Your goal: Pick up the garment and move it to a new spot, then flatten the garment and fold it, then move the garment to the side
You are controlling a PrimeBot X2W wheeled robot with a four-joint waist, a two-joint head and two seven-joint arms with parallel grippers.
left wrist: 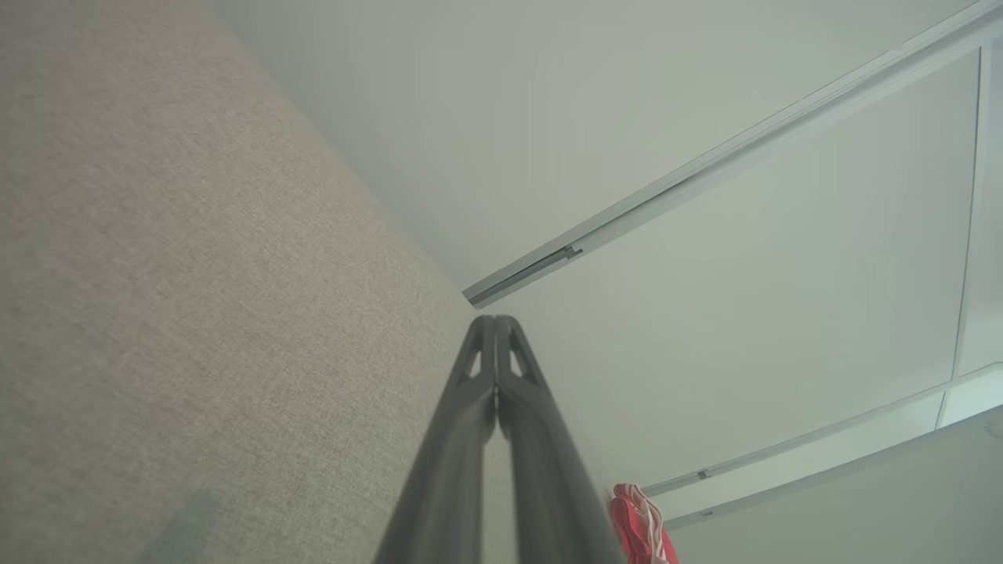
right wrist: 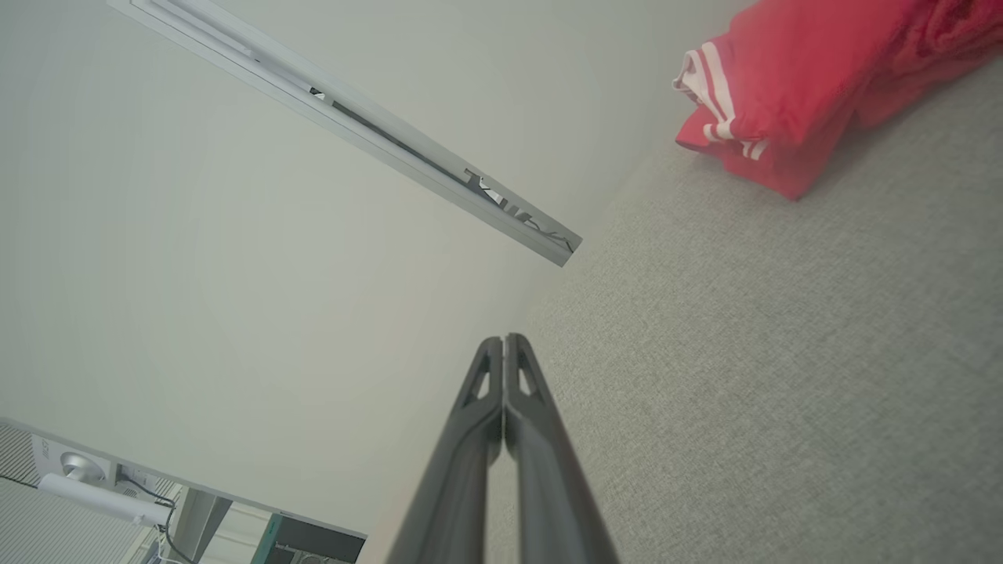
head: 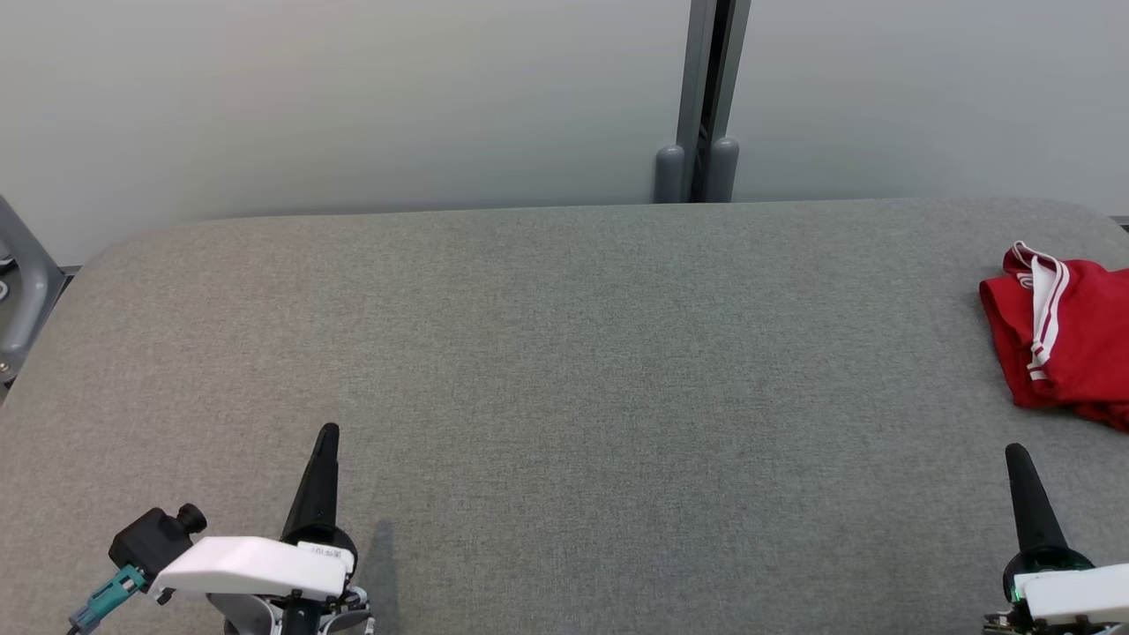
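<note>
At the far right edge of the counter (head: 564, 353), the red garment (head: 1058, 339) with white stripes is seen lying in a compact bundle, partly cut off by the head view's border. Left jaws and right jaws are both pressed together, nothing pinched. Both sit low at the near edge, tips pointing away, well apart from the cloth. Right jaws are the nearer pair; the left are across the whole counter from it.

Stage cannot be settled. A bundle at the side fits a garment waiting to be picked up, and equally one folded and set aside. In the right wrist view the near end looks layered, with stripes stacked at one corner, but the part behind reads rumpled, so neither reading is confirmed.

What holds in both cases:
- The whole garment should be brought into the head view before anything is decided, since its edges and layers are hidden past the border.
- The cloth is judged soft and slack, so any contact would shift the layers. Jaws are best held off it until its lay is read.
</note>
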